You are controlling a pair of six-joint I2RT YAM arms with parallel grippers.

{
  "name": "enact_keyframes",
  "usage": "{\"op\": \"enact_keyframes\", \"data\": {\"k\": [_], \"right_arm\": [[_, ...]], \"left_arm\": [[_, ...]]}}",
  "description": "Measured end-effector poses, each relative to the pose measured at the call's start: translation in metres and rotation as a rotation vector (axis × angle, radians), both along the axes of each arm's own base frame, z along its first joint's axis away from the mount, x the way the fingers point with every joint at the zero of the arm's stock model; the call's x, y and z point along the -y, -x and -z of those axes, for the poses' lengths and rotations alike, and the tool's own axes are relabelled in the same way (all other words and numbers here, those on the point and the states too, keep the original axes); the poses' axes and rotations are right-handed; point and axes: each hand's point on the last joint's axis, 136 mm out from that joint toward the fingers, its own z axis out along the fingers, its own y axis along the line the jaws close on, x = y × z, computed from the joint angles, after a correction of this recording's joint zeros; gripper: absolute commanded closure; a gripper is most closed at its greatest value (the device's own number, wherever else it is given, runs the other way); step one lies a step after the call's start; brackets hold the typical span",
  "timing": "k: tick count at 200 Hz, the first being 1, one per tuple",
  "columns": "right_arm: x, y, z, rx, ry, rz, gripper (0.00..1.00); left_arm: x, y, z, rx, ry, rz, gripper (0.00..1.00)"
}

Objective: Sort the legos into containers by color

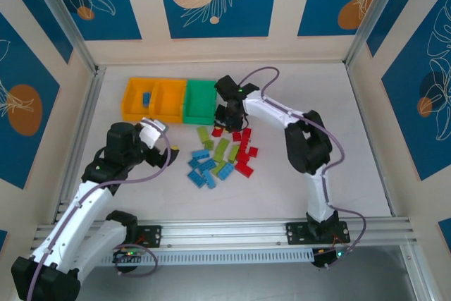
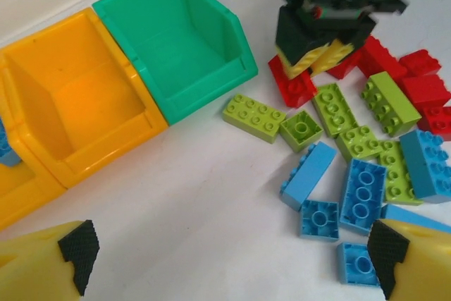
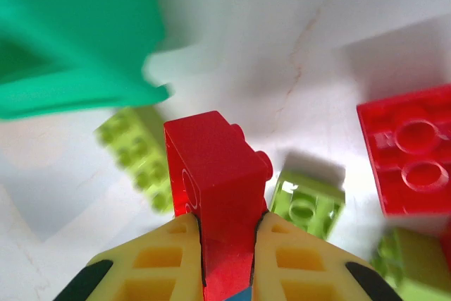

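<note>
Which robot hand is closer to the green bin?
Right. The right gripper, holding a red brick, sits just beside the green bin; the left gripper hangs open farther off, before the orange bins.

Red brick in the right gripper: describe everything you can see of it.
The red brick is glossy plastic, rectangular, with round studs showing on one side. The right gripper is shut on it, yellow fingers pressing two opposite faces. It is near the green bin, beside lime bricks; it is off the table.
</note>
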Motion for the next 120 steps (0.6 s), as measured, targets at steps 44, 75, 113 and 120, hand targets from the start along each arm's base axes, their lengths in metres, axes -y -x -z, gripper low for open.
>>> {"op": "enact_keyframes", "data": {"k": [44,75,113,120], "right_arm": [[-0.033,-0.024,-0.114,0.442,-0.016,-0.23,0.83],[-0.059,-0.087,-0.123,0.582,0.032,-0.288,0.83],[-0.068,-0.136,-0.045,0.513,0.099,-0.315,0.78],[-0.067,-0.137,-0.029,0.482,0.101,-0.323,0.76]], "left_arm": [[-0.019,-0.012,0.004,-0.004,-0.037,-0.13,0.0],[-0.031,-0.017,0.009,-0.017,-0.06,-0.21,0.0],[-0.04,-0.02,0.009,-0.007,-0.085,-0.255,0.0],[-0.041,-0.02,0.009,-0.006,-0.089,-0.262,0.0]]}}
